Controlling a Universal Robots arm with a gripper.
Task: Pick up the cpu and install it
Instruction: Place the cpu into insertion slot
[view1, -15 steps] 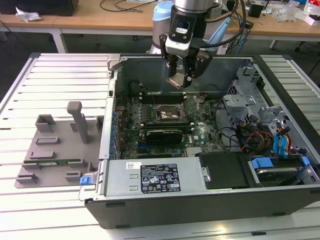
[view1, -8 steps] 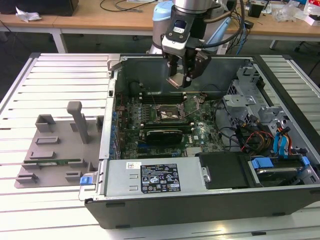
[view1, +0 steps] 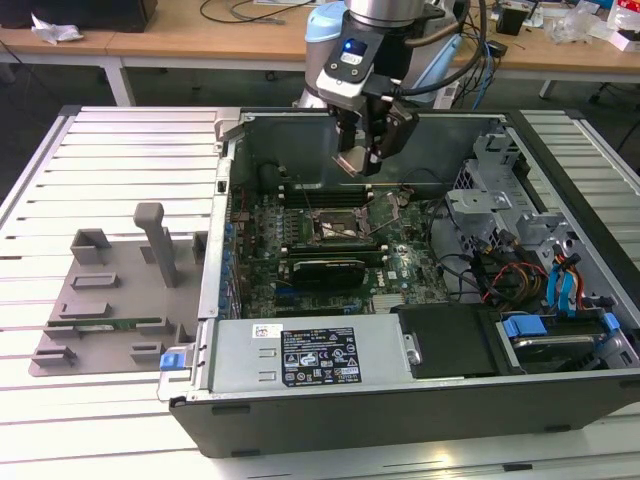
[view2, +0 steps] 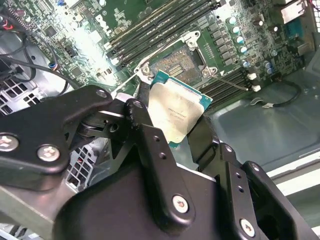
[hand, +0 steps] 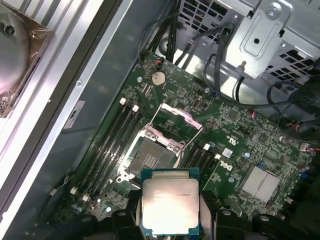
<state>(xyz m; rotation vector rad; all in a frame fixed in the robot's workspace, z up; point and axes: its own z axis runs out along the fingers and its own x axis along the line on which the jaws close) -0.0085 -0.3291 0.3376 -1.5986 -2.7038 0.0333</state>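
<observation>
Entry: my gripper (hand: 171, 220) pinched the cpu (hand: 170, 197) by two opposite edges, jaws closed on it, silvery lid facing the first wrist camera. The chip hung in air inside the computer case (view1: 300, 425), over the motherboard (hand: 250, 150) and just beside the open socket (hand: 150, 156), whose hinged frame (hand: 177, 120) stood raised. My judgement: this step wanted the chip's edges squared to the socket and centred above it, then lowered flat, with no tilt and no sliding across the contacts.

We see a pale slatted desk (view1: 120, 150); behind it, wooden desks (view1: 180, 45) carry cables (view1: 225, 12) above a dark floor (view1: 60, 88).
</observation>
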